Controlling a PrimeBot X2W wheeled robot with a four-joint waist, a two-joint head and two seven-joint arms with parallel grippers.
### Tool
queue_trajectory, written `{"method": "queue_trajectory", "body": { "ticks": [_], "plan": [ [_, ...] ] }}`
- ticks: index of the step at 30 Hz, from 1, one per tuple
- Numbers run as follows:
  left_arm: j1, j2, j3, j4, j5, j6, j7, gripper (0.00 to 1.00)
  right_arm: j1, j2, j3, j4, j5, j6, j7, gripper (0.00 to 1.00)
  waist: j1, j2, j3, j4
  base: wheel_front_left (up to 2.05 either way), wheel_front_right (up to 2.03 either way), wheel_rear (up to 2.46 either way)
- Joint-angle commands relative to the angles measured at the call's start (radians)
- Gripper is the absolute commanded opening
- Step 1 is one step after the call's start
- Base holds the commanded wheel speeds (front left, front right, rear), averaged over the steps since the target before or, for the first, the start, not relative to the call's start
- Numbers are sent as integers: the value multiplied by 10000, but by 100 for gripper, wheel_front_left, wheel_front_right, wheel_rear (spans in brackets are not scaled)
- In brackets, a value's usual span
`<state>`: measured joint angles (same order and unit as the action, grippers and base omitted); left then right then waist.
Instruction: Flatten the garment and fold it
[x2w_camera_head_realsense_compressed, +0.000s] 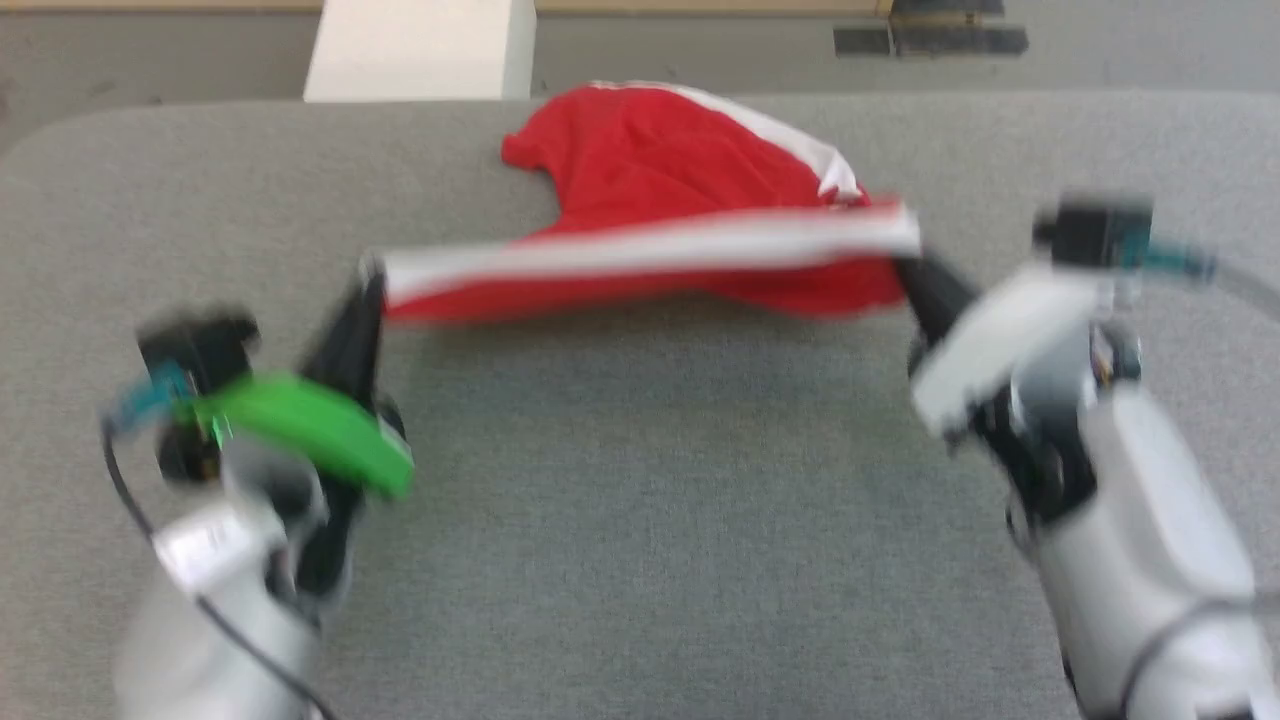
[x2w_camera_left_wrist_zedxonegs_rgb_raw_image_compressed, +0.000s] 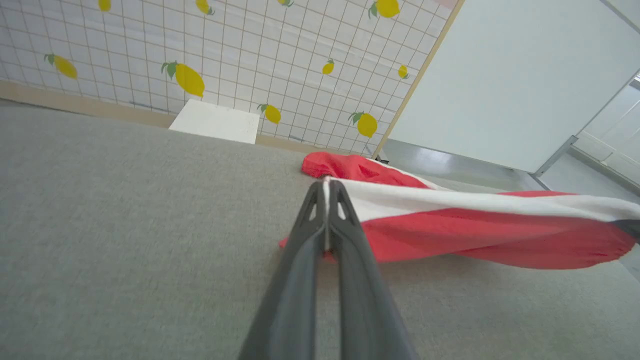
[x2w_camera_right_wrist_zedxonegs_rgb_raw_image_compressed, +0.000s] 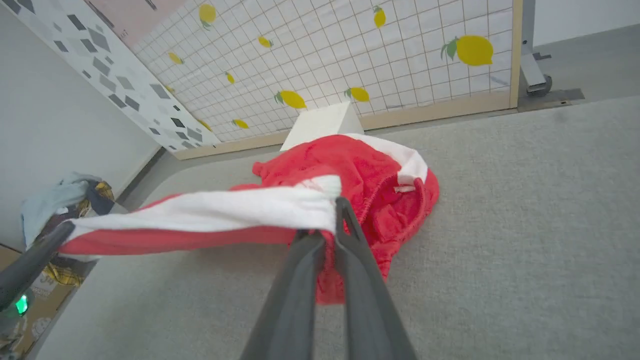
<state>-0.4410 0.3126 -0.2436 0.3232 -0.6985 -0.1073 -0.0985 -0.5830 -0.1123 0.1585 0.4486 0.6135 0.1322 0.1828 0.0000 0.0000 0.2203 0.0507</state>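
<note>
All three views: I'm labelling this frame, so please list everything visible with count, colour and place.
shorts: one, red with white stripes, far middle of the table, striped edge stretched between both grippers
table: one, grey, under the shorts
box: one, white, beyond the table's far edge
wall panel: one, white grid with yellow lemons, behind the box
clothes pile: one, blue and yellow, off the table, left in the right wrist view
left gripper: one, dark, shut on the shorts' left end
right gripper: one, dark, shut on the shorts' right end

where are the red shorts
Head view: the garment lies at the grey table's far middle, its white-striped edge stretched between the shut jaws of the left gripper and right gripper.
</note>
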Motion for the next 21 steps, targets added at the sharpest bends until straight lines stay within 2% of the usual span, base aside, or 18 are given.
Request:
{"method": "queue_trajectory", "body": {
  "ticks": [1, 5, 9, 15, 18, 21],
  "plan": [
    [662, -60, 9, -225, -159, 161, -46, 0, 698, -149, 43, -415, 100, -15, 64, 0, 0, 0, -728, 159, 0, 0, 0],
    [2694, -168, -96, -979, -384, 687, 206, 0, 3021, -394, -28, -1781, 302, -15, 484, 0, 0, 0, -1284, 192, 0, 0, 0],
    [4359, -114, -263, -1766, -511, 1250, 725, 0, 5009, -514, -117, -2903, 374, -15, 1515, 0, 0, 0, -1708, 257, 0, 0, 0],
    [6264, 465, -433, -2992, -583, 2418, 2283, 0, 7450, -548, -701, -4437, 102, -15, 4019, 0, 0, 0, -2077, 307, 0, 0, 0],
    [7082, 801, -294, -3691, -690, 3120, 3030, 0, 8323, -322, -1040, -5170, 19, -15, 5480, 0, 0, 0, -2176, 230, 0, 0, 0],
    [7674, 1010, -112, -4460, -783, 3620, 3427, 0, 8836, -60, -1404, -5872, -12, -15, 6542, 0, 0, 0, -2187, 128, 0, 0, 0]
  ]
}}
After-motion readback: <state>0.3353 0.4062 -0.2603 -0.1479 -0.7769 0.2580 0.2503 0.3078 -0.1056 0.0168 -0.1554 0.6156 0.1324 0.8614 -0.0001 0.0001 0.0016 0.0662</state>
